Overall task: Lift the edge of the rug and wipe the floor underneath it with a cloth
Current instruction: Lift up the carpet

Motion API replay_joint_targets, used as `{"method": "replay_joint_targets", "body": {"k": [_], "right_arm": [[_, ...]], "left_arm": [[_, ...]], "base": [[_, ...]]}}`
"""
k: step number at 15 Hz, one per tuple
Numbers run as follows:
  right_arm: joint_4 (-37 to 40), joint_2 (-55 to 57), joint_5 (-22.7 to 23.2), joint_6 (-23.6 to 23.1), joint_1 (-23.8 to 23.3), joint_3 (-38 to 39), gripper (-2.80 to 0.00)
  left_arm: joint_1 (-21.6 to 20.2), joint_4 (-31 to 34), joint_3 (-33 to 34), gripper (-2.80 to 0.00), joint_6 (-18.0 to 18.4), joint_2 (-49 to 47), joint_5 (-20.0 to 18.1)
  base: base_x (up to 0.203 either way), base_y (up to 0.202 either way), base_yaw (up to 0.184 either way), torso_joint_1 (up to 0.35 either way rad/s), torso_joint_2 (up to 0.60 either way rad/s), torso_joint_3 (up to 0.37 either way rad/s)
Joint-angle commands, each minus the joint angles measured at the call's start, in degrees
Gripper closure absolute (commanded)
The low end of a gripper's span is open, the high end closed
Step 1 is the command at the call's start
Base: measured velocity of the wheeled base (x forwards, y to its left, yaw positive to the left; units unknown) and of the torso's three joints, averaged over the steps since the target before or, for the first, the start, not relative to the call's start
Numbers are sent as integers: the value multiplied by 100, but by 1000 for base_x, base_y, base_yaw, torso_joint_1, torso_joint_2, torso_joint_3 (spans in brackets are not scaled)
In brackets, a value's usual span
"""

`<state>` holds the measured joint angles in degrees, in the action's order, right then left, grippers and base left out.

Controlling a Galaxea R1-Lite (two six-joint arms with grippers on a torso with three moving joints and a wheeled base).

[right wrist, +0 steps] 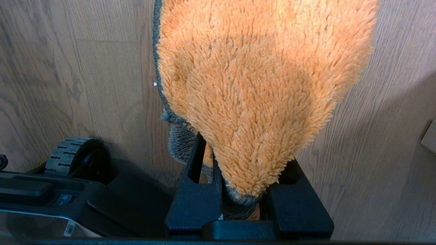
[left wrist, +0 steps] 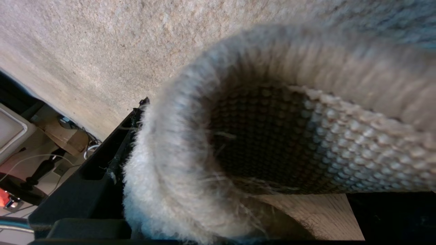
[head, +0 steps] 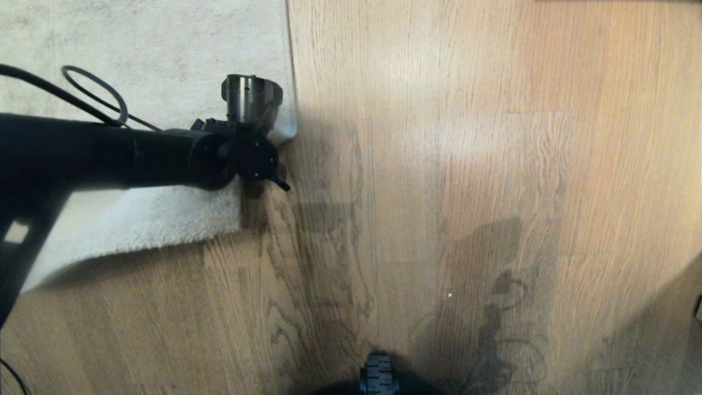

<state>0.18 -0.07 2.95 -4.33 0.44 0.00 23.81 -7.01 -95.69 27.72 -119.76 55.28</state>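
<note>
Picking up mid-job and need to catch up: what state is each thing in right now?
rug edge: corner curled up off the floor, tan backing showing.
left gripper: at the rug corner, jaws wide, the curled edge between them.
cloth: hanging from the right gripper.
right gripper: shut on the cloth, above bare planks.
floor: not yet being wiped.

A pale grey-beige, short-pile rug edge (head: 274,134) is lying at the upper left of the brown wood-grain floor (head: 466,164). Its corner is curling up off the planks, and up close the rug edge (left wrist: 238,112) is rolling over on itself, showing tan woven backing with a strip of bare floor (left wrist: 306,211) beneath. A fluffy orange cloth (right wrist: 259,85) with a dark grey rim and underside is hanging over the floor (right wrist: 85,68), its narrow end bunched together.
</note>
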Motion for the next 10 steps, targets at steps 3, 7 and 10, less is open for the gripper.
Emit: {"method": "replay_joint_targets", "body": {"k": [3, 7, 10], "right_arm": [[-1, 7, 4, -7, 0, 0, 0], [-1, 7, 4, -7, 0, 0, 0], [-1, 7, 4, -7, 0, 0, 0]], "left_arm": [[42, 50, 261, -280, -189, -29, 9], [139, 95, 872, -280, -517, 211, 9], [236, 397, 1329, -280, -542, 599, 12]], "base": [[0, 0, 0, 0, 0, 0], [0, 0, 0, 0, 0, 0], [0, 0, 0, 0, 0, 0]]}}
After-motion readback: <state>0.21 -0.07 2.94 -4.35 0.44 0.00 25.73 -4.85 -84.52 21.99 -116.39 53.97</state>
